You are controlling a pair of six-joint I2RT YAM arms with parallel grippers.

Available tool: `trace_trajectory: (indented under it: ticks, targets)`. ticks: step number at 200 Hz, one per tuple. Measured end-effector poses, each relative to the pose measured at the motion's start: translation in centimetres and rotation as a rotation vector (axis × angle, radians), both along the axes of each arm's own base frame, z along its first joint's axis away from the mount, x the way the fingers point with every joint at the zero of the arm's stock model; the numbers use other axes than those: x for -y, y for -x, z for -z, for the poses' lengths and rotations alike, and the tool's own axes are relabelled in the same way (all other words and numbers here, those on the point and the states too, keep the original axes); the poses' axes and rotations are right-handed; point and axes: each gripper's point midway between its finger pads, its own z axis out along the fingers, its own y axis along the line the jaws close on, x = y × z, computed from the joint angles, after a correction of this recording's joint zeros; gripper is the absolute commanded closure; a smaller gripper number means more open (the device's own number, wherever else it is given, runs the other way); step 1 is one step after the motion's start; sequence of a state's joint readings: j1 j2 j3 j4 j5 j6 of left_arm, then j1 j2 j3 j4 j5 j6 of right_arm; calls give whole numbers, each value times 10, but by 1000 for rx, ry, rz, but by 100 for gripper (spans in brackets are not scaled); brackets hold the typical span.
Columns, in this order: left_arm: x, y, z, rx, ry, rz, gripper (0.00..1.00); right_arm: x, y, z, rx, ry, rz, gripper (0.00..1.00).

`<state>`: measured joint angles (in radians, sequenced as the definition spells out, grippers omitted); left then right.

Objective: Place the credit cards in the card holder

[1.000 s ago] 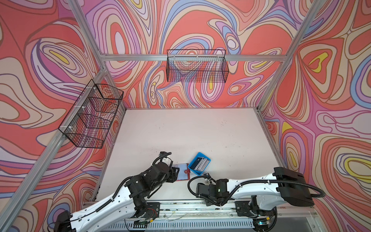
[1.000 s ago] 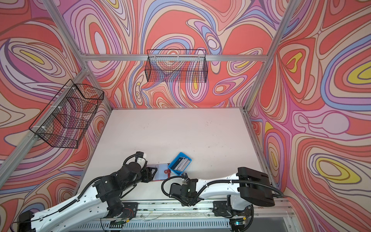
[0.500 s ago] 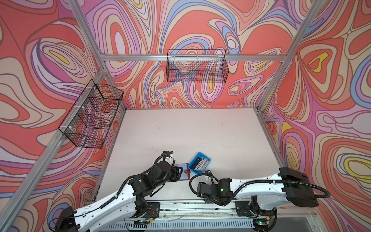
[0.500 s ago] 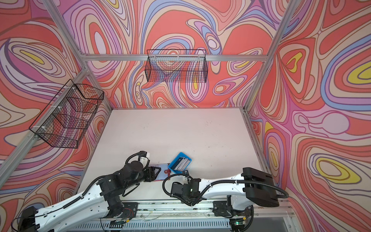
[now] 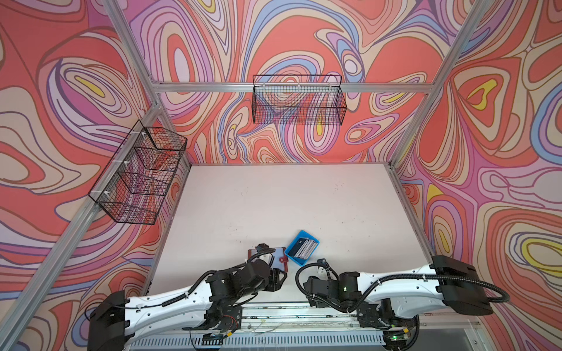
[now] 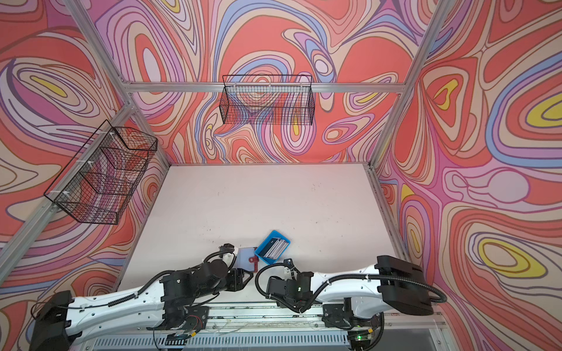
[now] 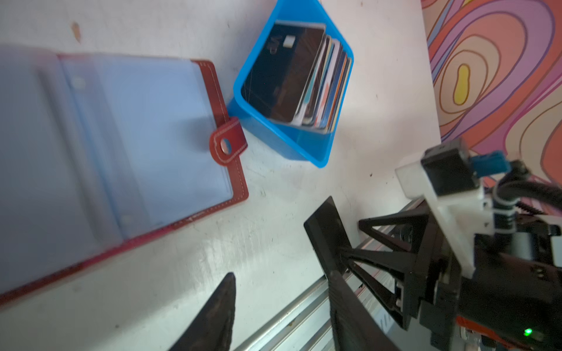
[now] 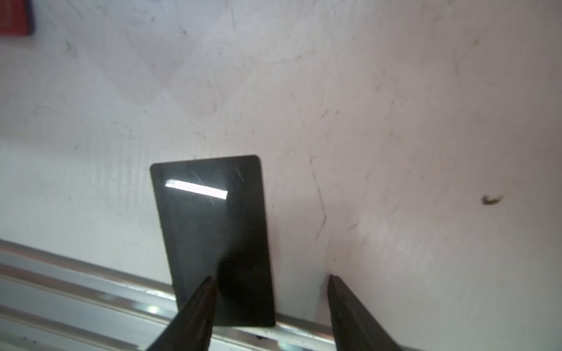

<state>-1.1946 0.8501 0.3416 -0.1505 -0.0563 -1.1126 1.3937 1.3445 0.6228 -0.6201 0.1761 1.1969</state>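
**Card-filing task: stock at an early stage, no card seated**

- Card holder (image 7: 152,121): lies open and flat on the table (image 8: 395,121), its clear sleeves facing up. Every sleeve that shows looks empty. The snap tab (image 7: 228,146) points towards the blue tray (image 7: 304,142), which is just beside it. In both top views the holder sits near the front edge, partly under the left arm.
- Credit cards (image 7: 304,76): the stack stands on edge in the tray, a black-faced card at the front and mixed colours behind it.
- Black card (image 8: 209,218): a single card, out of the tray and well apart from the holder. It is at the table's front edge, with one end over the aluminium rail (image 8: 76,273). It lies flat on the surface.
- Right gripper (image 8: 270,276): jaws spread. The black card lies against one finger, not pinched between the two. Whether it actually touches that finger cannot be told.
- Left gripper (image 7: 281,273): jaws spread, nothing between them. It is low over the table, between the holder and the loose card.

Judged progress: nothing is done beyond one card taken out. That card has yet to be secured and slid into a sleeve, and the whole tray stack has yet to follow.
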Motion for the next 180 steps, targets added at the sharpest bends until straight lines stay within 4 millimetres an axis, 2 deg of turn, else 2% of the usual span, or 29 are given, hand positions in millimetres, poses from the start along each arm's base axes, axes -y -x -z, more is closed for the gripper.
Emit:
trace_trajectory:
  ticks: [50, 90, 135, 180]
  targets:
    - [31, 23, 27, -82, -10, 45, 57, -31, 2, -4, -18, -147, -14, 45]
    - [59, 35, 51, -130, 2, 61, 59, -35, 6, -5, -33, -199, -17, 46]
    - [88, 27, 51, -132, 56, 15, 63, -32, 14, -4, -76, -200, -30, 52]
    - [90, 31, 51, -119, 25, 2, 62, -30, 19, -2, -106, -196, -17, 53]
